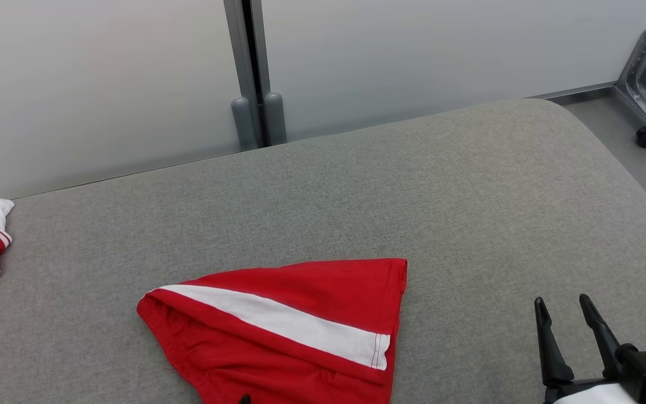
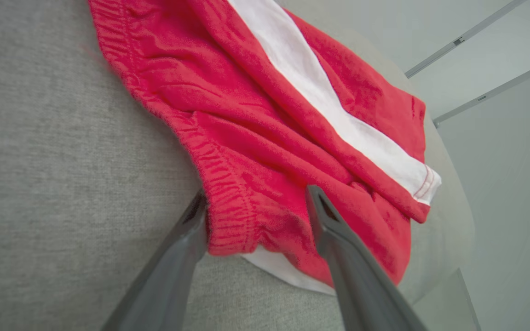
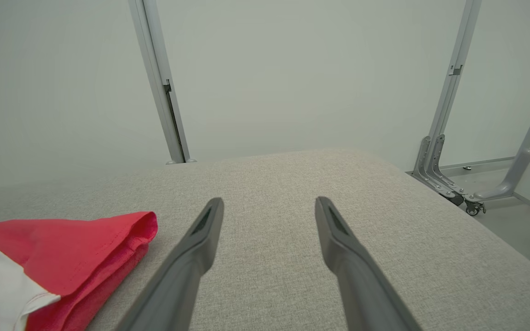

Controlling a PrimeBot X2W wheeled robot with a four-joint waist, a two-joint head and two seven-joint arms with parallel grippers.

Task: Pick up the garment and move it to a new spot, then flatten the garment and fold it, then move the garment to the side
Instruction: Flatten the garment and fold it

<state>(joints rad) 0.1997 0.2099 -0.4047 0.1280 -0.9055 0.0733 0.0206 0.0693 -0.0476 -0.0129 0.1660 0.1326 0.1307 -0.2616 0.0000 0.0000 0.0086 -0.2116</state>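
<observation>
Garment: red cloth shorts with white stripe (image 1: pixel 289 325), lower centre.
Left gripper (image 2: pixel 256 211): 2 fingers (image 2: pixel 184 243) spread astride waistband (image 2: pixel 228 202).
Right gripper (image 1: pixel 562 301): released, lower right.

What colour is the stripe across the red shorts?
White; the stripe shows best in the head view.

- red shorts (image 1: pixel 300 314): soft matt knit cloth
- bench (image 1: pixel 469 185): coarse grey woven fabric, matt
- right claw (image 1: pixel 561 298): dark, smooth matt plastic
- wall post (image 1: pixel 238 56): brushed metal
</observation>
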